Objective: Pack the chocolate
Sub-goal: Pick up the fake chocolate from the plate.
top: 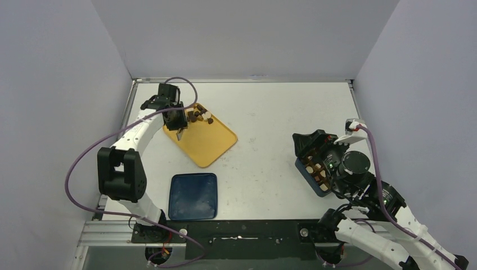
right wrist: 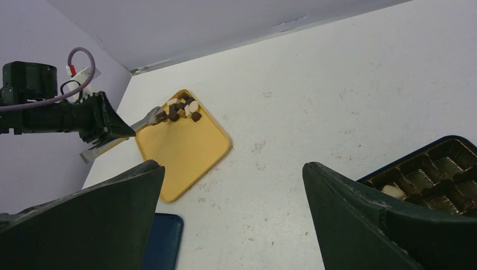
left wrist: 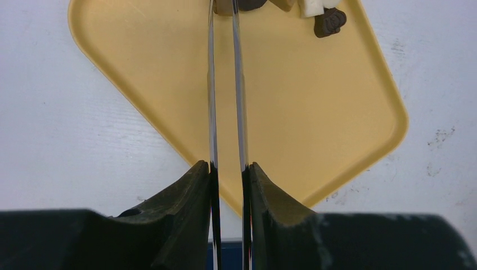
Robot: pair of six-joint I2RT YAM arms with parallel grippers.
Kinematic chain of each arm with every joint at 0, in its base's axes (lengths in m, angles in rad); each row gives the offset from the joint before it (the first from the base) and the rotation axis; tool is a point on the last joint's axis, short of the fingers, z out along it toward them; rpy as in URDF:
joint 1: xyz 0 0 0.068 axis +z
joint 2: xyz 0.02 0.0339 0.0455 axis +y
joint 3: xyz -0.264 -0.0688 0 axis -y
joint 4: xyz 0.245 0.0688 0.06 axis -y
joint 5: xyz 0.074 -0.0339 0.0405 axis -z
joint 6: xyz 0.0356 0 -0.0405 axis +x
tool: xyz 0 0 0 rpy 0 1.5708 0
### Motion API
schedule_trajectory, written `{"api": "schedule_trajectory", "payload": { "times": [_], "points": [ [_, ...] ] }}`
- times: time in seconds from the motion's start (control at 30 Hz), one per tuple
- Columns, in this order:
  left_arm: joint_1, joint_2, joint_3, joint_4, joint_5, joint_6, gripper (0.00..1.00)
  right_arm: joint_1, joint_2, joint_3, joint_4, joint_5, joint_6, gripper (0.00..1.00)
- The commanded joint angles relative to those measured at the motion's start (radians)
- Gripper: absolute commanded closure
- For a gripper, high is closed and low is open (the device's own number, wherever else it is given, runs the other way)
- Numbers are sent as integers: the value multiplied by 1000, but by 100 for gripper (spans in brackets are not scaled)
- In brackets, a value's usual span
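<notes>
So the left gripper is clamped on the tongs, squeezing the blades nearly together; tips sit in the chocolate pile at the tray's far corner, can't tell if a piece is pinched; right gripper hangs wide open over the box, well off to the tongs' right, probably to steady it.

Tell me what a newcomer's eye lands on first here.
A yellow tray at far left, with brown and cream chocolates heaped at its far corner. The left gripper grips metal tongs aimed at that heap. At right, the open right gripper hovers by a blue compartment box.
</notes>
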Motion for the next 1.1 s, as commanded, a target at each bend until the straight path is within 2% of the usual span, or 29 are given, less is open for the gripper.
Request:
{"api": "schedule_trajectory", "payload": {
  "times": [0.0, 0.2, 0.53, 0.67, 1.07],
  "points": [
    [-37, -121, 22, -2, -26, -4, 78, -2, -15, 28, -1, 19, 17, 0],
    [-131, -210, -16, 32, 9, -43, 79, -2, -16, 62, -33, 51, 16, 0],
    [-414, -246, -13, 223, 130, -170, 78, -2, -37, 173, -130, 92, 27, 0],
    [-519, -194, 22, 290, 189, -212, 78, -2, -54, 191, -154, 119, 28, 0],
    [-772, 31, 187, 460, 196, -214, 78, -3, -57, 229, -183, 132, 17, 0]
  ]
}}
